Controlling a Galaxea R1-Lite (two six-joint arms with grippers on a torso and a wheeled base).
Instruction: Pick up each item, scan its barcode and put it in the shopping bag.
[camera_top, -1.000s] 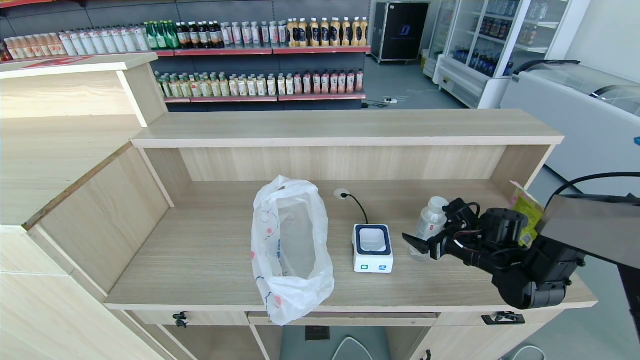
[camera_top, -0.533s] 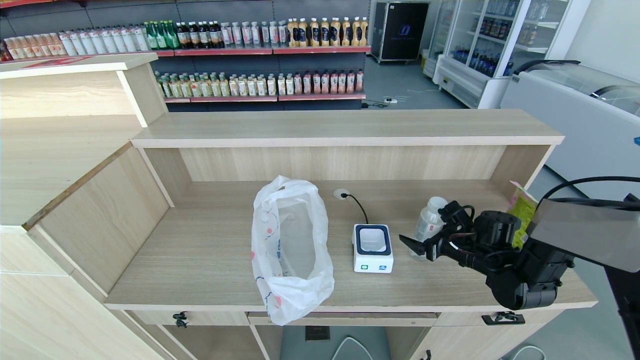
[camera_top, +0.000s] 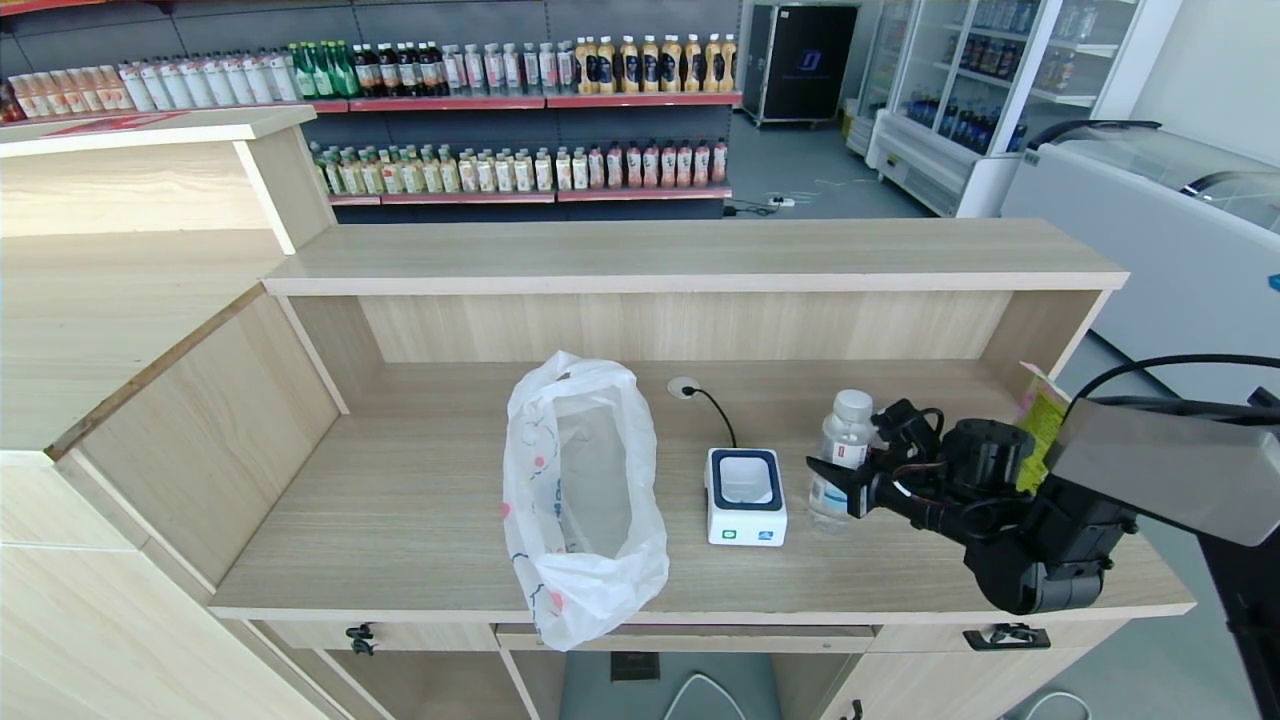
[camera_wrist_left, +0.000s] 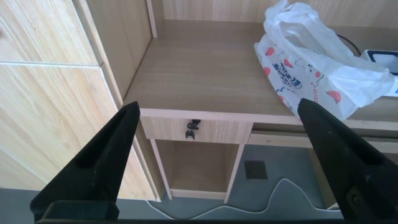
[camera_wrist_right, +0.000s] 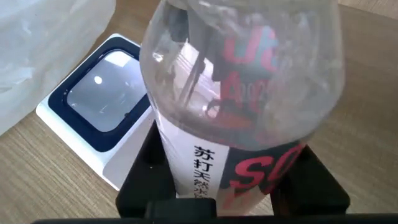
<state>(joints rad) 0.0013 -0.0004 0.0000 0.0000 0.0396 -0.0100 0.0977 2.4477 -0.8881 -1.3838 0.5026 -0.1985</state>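
Right tool (camera_top: 838, 480) closed on the lower body of a clear plastic bottle (camera_top: 845, 432) with a white cap and a red-and-blue label. The bottle stands upright. Whether its base touches the light wooden counter (camera_top: 400, 510) cannot be told. In the right wrist view the black fingers (camera_wrist_right: 140, 186) flank the label on both sides.

At 9 o'clock of the bottle, just beside it, sits a white box-shaped barcode scanner (camera_top: 745, 500) with a dark-blue-framed glass window facing up. A black cable (camera_top: 718, 412) runs from its 12 o'clock side to a round port in the counter.

At 9 o'clock of the scanner, near it, lies a white plastic shopping bag (camera_top: 585, 520) with red and blue print, its mouth open upward and its lower end drooping over the counter's front edge.

At 3 o'clock of the bottle, partly hidden behind the arm, stands a yellow-green packet (camera_top: 1038, 432).

Left tool (camera_wrist_left: 214, 162) spread wide, holding nothing, out in front of the counter's front edge.
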